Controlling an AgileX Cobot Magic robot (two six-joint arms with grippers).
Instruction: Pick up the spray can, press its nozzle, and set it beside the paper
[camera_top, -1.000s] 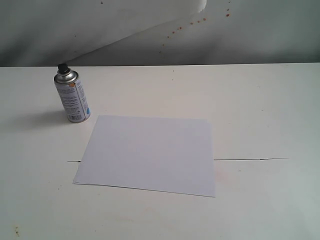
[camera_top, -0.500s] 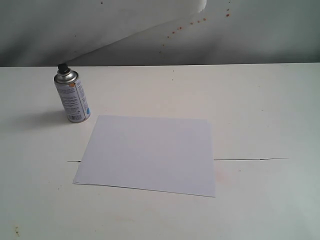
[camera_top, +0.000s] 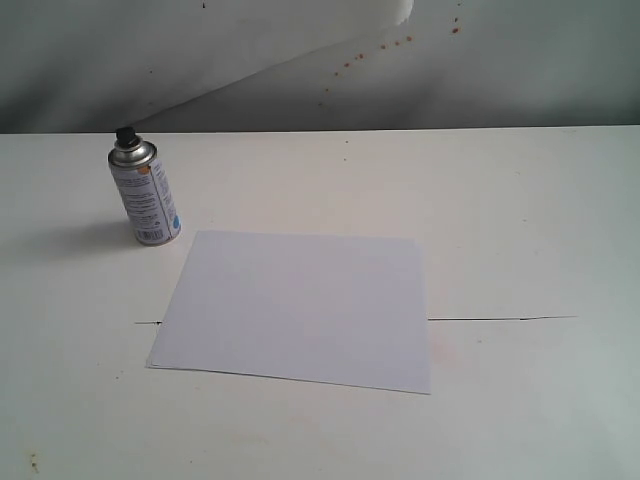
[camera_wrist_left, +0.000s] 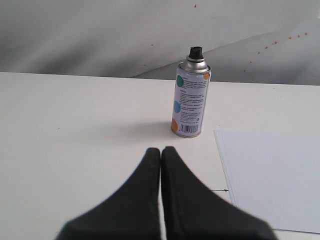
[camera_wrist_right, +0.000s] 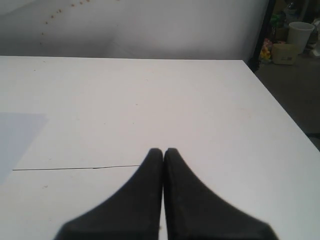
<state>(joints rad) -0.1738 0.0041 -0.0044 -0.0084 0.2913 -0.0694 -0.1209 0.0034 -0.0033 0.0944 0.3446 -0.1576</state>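
Left wrist view: your left hand (camera_wrist_left: 161, 150), tips pressed together, faces the upright spray can (camera_wrist_left: 191, 97) toward the surface's (camera_top: 520, 200) far-left corner, just off the paper (camera_top: 300, 310), suiting that arm; right hand (camera_wrist_right: 163, 151) likewise closed.

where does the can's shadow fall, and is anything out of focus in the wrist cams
Exterior view: the spray can throws a soft shadow across the table, on the side away from the paper. Left wrist view: the left gripper is blurred near the lens; the spray can is sharp. Right wrist view: the right gripper is equally blurred.
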